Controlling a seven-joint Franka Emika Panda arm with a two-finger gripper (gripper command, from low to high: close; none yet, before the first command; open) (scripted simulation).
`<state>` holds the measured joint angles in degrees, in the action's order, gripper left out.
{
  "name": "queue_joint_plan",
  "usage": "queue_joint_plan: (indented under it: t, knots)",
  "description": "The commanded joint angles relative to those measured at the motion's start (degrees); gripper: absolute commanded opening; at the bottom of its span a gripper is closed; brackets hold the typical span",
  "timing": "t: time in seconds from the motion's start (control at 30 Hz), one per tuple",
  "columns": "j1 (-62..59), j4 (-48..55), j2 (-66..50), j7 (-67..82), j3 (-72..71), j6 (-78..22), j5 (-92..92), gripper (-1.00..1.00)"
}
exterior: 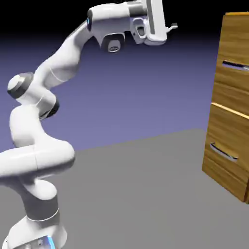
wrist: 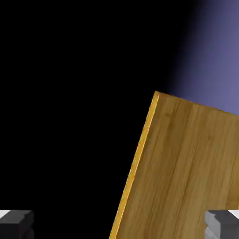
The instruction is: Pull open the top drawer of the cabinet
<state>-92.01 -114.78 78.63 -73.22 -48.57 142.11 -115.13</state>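
Wide-open tool (exterior: 170, 27) fingers are seen well apart from the top drawer (exterior: 234, 52), which is at the exterior view's right, high on the cabinet (exterior: 227, 135). Its bar handle (exterior: 236, 64) sits lower than the tool. For this reach, the tool should be brought down slowly, lined up around the bar, then closed.

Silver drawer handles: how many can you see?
2: one handle on the top drawer, one handle on the drawer below. The exterior view cuts off the cabinet, so others may be hidden.
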Motion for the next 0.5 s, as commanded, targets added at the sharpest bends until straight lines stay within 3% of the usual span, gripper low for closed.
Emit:
queue_joint_plan:
  t: [0.0,0.47]
  knots:
    - [-2.01,1.0,1.0,-0.67,-1.05,-0.69,-2.5,0.0]
    - [-28.08,14.0,13.93,-9.32,-14.71,-9.66,-34.88,0.0]
